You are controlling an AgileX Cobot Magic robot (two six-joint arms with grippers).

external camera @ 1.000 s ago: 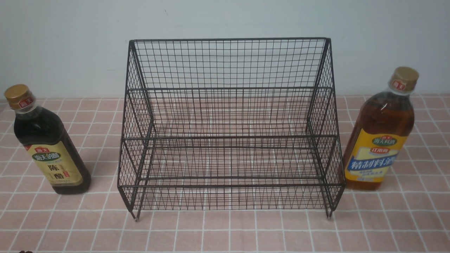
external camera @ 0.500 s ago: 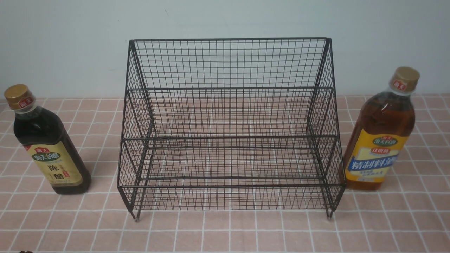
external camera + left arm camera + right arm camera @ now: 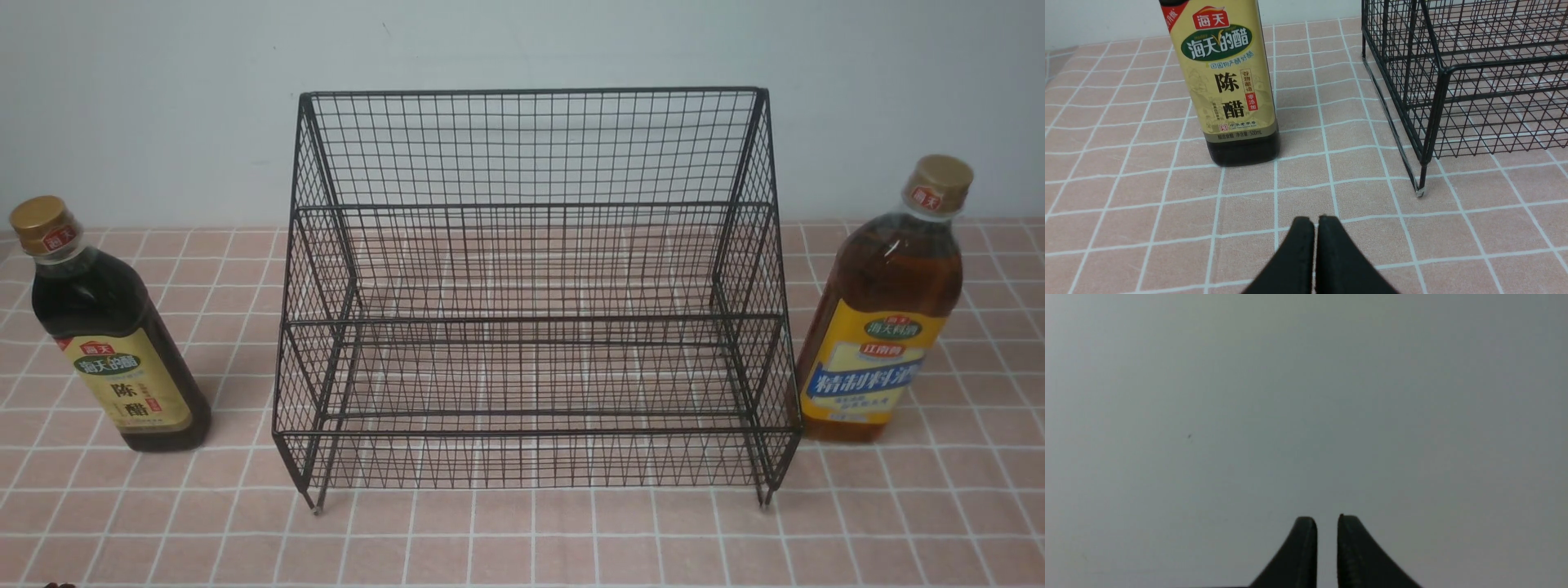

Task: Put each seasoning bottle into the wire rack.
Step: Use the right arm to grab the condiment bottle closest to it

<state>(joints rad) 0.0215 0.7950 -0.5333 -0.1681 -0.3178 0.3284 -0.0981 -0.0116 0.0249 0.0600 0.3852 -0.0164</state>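
Note:
The black wire rack [image 3: 531, 431] stands empty at the middle of the table. The dark bottle with the beige label [image 3: 118, 359] stands upright to its left. The larger amber bottle with the yellow-blue label [image 3: 886, 327] stands upright just off its right side. Neither gripper shows in the front view. In the left wrist view my left gripper [image 3: 1315, 220] is shut and empty, low over the cloth, short of the dark bottle [image 3: 1233, 81] and the rack's front left foot [image 3: 1419, 191]. My right gripper [image 3: 1327, 518] faces a blank wall, jaws nearly together, holding nothing.
The table carries a pink cloth with a white grid [image 3: 522, 539]. A plain pale wall [image 3: 163, 98] rises close behind the rack. The rack's front left corner post [image 3: 1435, 110] stands to one side of my left gripper.

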